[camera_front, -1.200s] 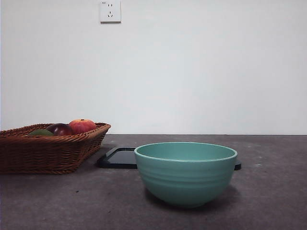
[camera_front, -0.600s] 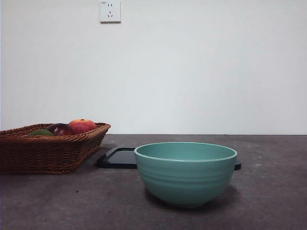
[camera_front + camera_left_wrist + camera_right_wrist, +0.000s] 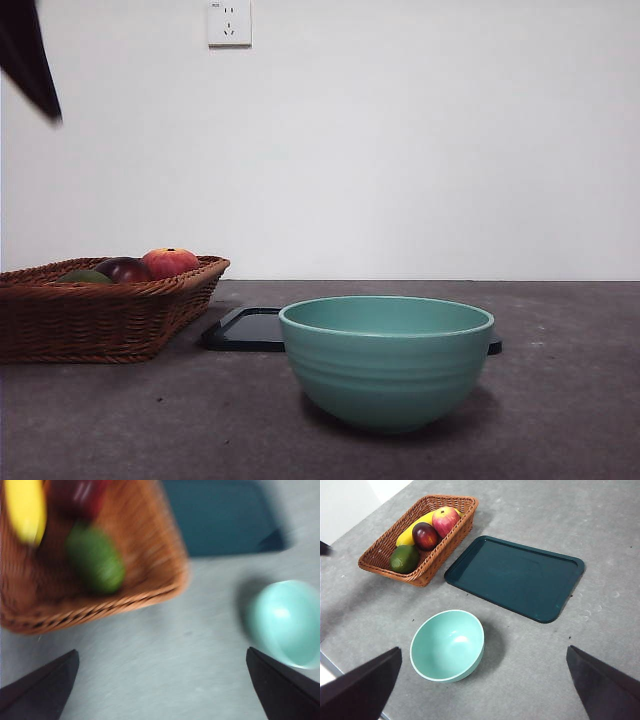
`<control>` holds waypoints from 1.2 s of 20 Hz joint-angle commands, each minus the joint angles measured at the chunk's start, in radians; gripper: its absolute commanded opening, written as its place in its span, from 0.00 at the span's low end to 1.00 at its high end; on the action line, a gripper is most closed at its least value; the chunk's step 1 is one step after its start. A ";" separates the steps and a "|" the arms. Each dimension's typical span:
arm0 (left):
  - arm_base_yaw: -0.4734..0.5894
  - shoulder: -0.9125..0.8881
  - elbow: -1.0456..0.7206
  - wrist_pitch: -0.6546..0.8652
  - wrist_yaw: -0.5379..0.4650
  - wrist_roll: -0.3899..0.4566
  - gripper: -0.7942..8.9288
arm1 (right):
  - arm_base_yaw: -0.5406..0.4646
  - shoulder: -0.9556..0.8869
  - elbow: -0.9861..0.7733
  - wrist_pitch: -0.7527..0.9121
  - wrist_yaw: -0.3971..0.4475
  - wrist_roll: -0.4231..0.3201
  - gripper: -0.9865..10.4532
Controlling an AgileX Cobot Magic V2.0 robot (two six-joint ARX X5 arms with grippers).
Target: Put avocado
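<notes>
A dark arm tip has come into the front view's top left corner, where half a second ago there was only wall; nothing on the desk [image 3: 620, 540] has shifted. That is the left gripper [image 3: 160, 690], above the wicker basket [image 3: 380, 555], jaws spread wide and empty. The avocado [image 3: 95, 565] lies in the basket's near corner: dark green, dull-skinned, egg-shaped, blurred in the left wrist view. There its long axis runs from about 11 to 5 o'clock. Beside it lie a maroon fruit [image 3: 425, 535], a red-orange fruit [image 3: 446, 520] and a banana [image 3: 415, 530]. The right gripper [image 3: 480, 690] hangs high, jaws wide apart, facing the green bowl [image 3: 447, 645] and dark tray [image 3: 515, 577].
</notes>
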State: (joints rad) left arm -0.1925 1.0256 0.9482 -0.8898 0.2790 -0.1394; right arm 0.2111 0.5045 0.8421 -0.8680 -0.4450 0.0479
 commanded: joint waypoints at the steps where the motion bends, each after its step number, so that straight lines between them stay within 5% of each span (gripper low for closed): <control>1: -0.002 0.161 0.069 0.018 -0.055 -0.012 0.71 | 0.003 0.003 0.017 0.007 0.000 -0.010 0.57; 10: -0.003 0.584 0.361 -0.018 -0.123 -0.009 0.65 | 0.003 0.003 0.017 0.007 0.000 -0.010 0.57; 24: -0.009 0.804 0.401 0.004 -0.123 -0.035 0.65 | 0.003 0.003 0.017 0.007 0.000 -0.010 0.57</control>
State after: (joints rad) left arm -0.1986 1.8084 1.3277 -0.8898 0.1589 -0.1707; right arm 0.2111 0.5045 0.8421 -0.8680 -0.4450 0.0479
